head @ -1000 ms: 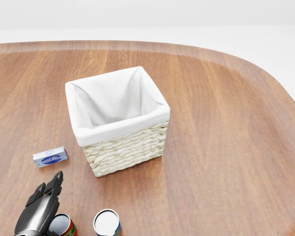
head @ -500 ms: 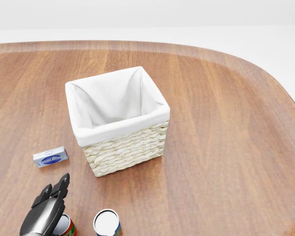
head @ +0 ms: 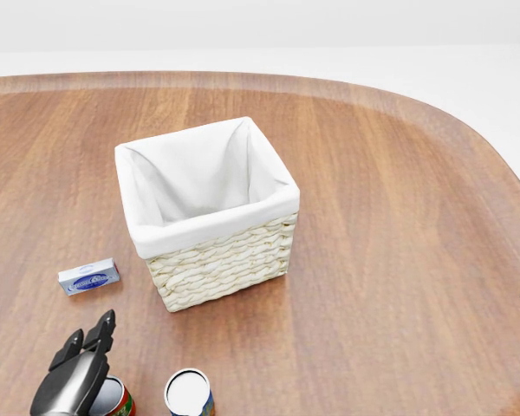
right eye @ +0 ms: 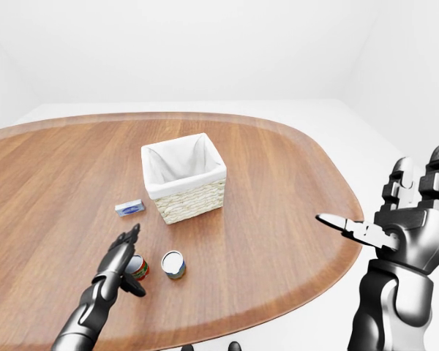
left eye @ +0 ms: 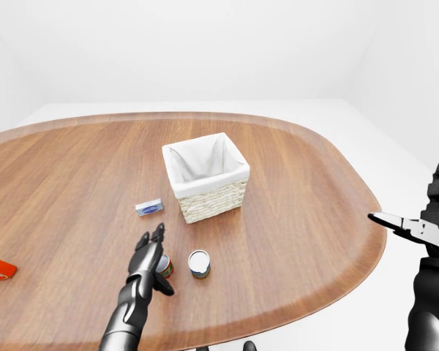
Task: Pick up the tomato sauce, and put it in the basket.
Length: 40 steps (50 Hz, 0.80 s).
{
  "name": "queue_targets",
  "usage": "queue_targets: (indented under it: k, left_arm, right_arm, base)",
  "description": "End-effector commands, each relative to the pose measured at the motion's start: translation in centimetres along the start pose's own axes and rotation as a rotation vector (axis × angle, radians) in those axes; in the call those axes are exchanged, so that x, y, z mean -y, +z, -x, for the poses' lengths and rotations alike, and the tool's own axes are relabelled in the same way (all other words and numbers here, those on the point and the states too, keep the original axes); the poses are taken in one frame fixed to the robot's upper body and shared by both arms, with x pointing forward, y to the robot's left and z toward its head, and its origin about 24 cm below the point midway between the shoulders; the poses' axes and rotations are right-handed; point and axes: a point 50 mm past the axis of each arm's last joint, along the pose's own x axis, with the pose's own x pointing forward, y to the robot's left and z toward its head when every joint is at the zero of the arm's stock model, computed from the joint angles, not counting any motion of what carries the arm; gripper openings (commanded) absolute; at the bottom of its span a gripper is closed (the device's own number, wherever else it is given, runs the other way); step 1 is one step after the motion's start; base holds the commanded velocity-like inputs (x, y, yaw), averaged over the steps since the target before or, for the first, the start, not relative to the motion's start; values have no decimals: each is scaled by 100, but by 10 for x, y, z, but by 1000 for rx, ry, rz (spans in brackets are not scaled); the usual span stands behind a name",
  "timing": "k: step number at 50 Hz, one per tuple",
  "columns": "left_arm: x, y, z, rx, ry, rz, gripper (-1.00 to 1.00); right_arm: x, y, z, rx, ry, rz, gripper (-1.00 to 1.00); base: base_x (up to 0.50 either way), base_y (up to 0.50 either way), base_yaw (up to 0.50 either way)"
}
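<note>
- The tomato sauce [right eye: 137, 268], a red-labelled can, stands upright near the table's [left eye: 300, 197] bottom edge, left of centre in the eye views.
- The left hand [left eye: 151, 257] is spread over this can with fingers open, gripping nothing.
- A second can [left eye: 199, 263] stands just beside it.
- The basket [head: 210, 211] sits mid-table, with a small blue box [head: 88, 277] near it.
- The right hand [right eye: 395, 219] hangs beyond the right edge, fingers extended and empty.

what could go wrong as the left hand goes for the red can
The left hand is open right at the tomato sauce can, not closed round it; a nudge could tip or roll it. The second can stands close beside it and could get bumped. Lifting into the basket means clearing its tall rim.
</note>
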Motion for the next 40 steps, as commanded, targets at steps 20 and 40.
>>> queue_targets:
  k: [20,40]
  left_arm:
    - [6,-11,-8,-55,-8,-30,100]
    - [9,-11,-7,-53,-23,-27,-100]
  right_arm:
    - [1,-6,0,-26,1,2,100]
    - [-1,8,-2,37,0,0,100]
  base:
    - [0,0,0]
    - [0,0,0]
